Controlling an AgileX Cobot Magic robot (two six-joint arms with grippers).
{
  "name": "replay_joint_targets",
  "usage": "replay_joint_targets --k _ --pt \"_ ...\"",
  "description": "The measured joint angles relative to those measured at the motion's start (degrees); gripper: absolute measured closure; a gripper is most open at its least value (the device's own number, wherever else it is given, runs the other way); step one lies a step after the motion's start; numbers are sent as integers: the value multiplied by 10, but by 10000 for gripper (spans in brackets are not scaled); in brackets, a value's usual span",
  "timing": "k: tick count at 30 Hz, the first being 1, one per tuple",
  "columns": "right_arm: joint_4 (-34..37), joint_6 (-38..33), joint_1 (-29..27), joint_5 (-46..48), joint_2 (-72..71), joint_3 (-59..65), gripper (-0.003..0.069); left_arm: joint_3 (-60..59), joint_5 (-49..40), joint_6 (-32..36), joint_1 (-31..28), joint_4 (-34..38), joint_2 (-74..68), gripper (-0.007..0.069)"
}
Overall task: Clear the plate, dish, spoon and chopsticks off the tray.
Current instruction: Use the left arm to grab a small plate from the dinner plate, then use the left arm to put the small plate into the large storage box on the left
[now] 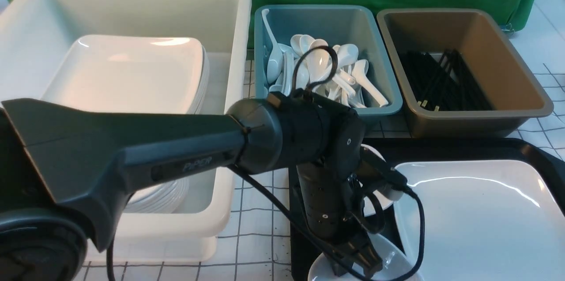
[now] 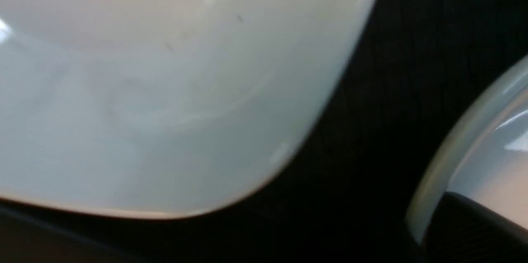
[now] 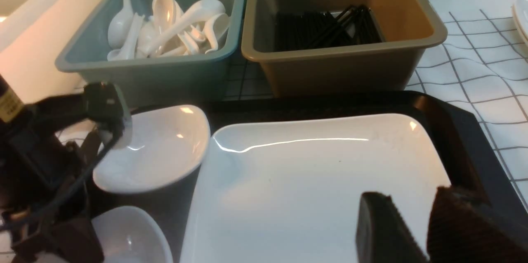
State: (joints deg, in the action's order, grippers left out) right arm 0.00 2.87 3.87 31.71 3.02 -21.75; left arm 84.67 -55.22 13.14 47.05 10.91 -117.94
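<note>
**L pincer at dish rim, plate on tray**

L pincer [image 1: 355,260] points down at the rim of a small white dish [image 1: 393,265] in the tray's near-L part. In the L wrist view one dark ridged finger [image 2: 474,230] lies against that rim. The other finger is out of shot, so can't tell if the grip is made.

The dish sits on the black tray [image 1: 441,148], which lies on the grid-cloth table [image 1: 256,210]. A second dish [image 3: 161,151] sits just beyond it, also on the tray, and the L arm partly hides it in the front view.

The plate [image 1: 476,219] lies flat and fills the tray's R side, just beside both dishes. R pincer [image 3: 408,203] is open, jaws apart w/ nothing held, over the plate's near-R corner. It isn't touching.

Beyond the tray are 3 bins in a row:
- **L:** white bin [image 1: 229,51] w/ stacked plates [image 1: 128,73].
- **Mid:** teal bin [image 1: 331,20] w/ white spoons [image 1: 326,65].
- **R:** brown bin [image 1: 485,34] w/ black chopsticks [image 1: 441,82].
</note>
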Motion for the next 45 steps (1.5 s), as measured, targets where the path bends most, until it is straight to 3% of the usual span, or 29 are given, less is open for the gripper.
replay_joint_targets --k 11,20,27,32,36,40,45 --pt "0 0 0 0 0 0 419 79 -106 -64 0 -36 19 608" --pt "0 1 0 0 0 0 419 179 -143 -58 0 8 90 615" --pt "0 1 0 0 0 0 419 210 -145 -60 -24 -51 180 615" --pt "0 2 0 0 0 0 419 171 -146 -63 -149 -61 251 615" --pt "0 2 0 0 0 0 419 116 -146 -64 -283 -34 290 615" --pt "0 1 0 0 0 0 419 29 -145 -52 -469 43 317 615" --pt "0 1 0 0 0 0 419 -46 -119 -39 -594 91 322 615"
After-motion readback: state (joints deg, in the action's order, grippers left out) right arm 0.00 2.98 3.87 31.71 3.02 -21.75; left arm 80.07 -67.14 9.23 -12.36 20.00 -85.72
